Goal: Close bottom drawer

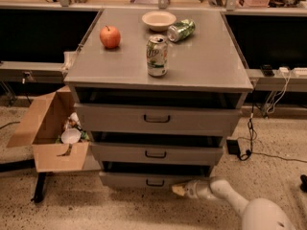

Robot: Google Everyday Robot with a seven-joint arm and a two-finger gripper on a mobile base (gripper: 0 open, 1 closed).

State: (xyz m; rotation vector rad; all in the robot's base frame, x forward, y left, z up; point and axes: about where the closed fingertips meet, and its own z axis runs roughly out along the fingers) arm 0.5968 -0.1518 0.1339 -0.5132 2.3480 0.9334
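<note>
The bottom drawer (129,180) is the lowest and shortest grey front of the cabinet, with a small dark loop handle (155,182) at its middle. It stands slightly out, with a dark gap above it. My gripper (179,190) is low at the drawer's front, just right of the handle, its yellowish tip against or very near the panel. The white arm runs from it down to the bottom right corner.
The middle drawer (156,153) and top drawer (156,119) also stand slightly out. On the cabinet top are an apple (110,36), a bowl (159,19), an upright can (157,55) and a lying can (181,29). A cardboard box (50,133) sits left. Cables (249,128) hang at the right.
</note>
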